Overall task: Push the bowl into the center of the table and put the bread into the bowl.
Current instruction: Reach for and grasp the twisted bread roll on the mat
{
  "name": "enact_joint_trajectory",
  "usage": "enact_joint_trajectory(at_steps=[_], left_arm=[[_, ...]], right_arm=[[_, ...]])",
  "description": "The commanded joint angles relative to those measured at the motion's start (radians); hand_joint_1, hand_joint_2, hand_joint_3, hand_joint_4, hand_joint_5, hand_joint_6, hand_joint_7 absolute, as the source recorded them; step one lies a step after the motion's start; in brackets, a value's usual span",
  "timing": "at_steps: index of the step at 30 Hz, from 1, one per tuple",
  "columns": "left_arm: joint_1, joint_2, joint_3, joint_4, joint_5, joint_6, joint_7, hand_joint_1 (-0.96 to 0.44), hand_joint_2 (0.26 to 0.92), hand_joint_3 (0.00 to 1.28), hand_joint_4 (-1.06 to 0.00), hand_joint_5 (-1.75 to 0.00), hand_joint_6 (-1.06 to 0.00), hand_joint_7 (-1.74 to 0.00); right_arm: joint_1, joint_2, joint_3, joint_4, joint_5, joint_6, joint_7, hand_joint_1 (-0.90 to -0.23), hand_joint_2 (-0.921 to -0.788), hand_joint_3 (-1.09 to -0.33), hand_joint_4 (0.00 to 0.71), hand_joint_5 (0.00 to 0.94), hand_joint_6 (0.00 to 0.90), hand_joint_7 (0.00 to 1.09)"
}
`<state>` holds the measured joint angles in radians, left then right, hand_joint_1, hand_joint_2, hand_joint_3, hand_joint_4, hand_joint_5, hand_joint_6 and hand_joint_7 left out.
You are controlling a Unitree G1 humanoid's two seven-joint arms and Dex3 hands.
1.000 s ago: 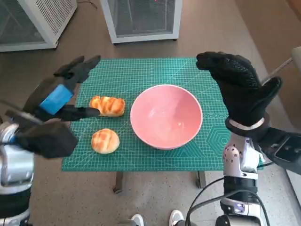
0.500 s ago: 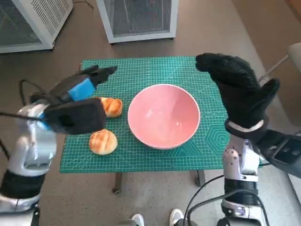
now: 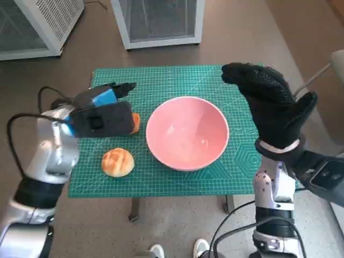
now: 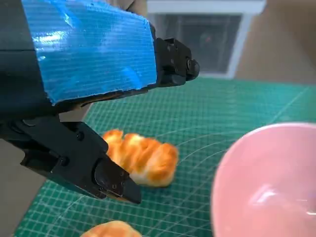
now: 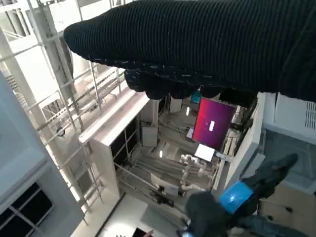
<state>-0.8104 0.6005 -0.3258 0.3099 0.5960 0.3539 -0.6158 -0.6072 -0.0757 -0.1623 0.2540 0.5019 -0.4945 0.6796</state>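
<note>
The pink bowl (image 3: 187, 133) stands empty near the middle of the green cutting mat (image 3: 172, 80). A long golden bread (image 4: 140, 157) lies left of the bowl, mostly hidden in the head view under my left hand (image 3: 102, 112); only its edge (image 3: 135, 122) shows. That hand hovers just above it, fingers apart, holding nothing. A round bun (image 3: 117, 162) lies nearer the front edge, its top (image 4: 109, 230) visible in the left wrist view. My right hand (image 3: 271, 105) is raised to the right of the bowl, fingers spread, empty.
Two white wire-fronted cabinets (image 3: 156, 21) (image 3: 37, 24) stand on the floor beyond the table. The pink bowl's rim (image 4: 232, 163) lies close beside the long bread. My left hand (image 5: 237, 202) shows small in the right wrist view. White shoes (image 3: 177, 250) show below the table's front edge.
My left hand has swung in from the left and dropped over the long bread, now covering most of it. The head camera shifted slightly. The right hand, bowl and breads have stayed put.
</note>
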Motion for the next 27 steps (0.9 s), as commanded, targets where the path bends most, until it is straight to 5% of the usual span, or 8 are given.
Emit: enact_joint_trajectory(at_steps=[1, 17, 27], left_arm=[[-0.046, -0.022, -0.040, 0.108, 0.031, -0.020, 0.028, 0.05, 0.712, 0.02, -0.04, 0.00, -0.22, -0.04], [-0.165, -0.106, -0.125, 0.488, 0.078, -0.068, 0.114, 0.04, 0.721, 0.03, -0.11, -0.02, -0.24, -0.03], [-0.214, -0.178, -0.142, 0.679, 0.076, -0.080, 0.246, 0.11, 0.746, 0.05, -0.23, -0.03, -0.35, -0.06]], right_arm=[[0.021, -0.006, 0.002, 0.019, -0.018, -0.006, 0.000, -0.554, -0.921, -0.424, 0.411, 0.012, 0.127, 0.69], [0.042, -0.018, 0.001, 0.028, -0.027, -0.031, 0.005, -0.555, -0.921, -0.442, 0.396, 0.002, 0.111, 0.68], [0.045, -0.020, -0.001, 0.040, -0.018, -0.039, 0.012, -0.553, -0.921, -0.454, 0.380, 0.000, 0.098, 0.67]])
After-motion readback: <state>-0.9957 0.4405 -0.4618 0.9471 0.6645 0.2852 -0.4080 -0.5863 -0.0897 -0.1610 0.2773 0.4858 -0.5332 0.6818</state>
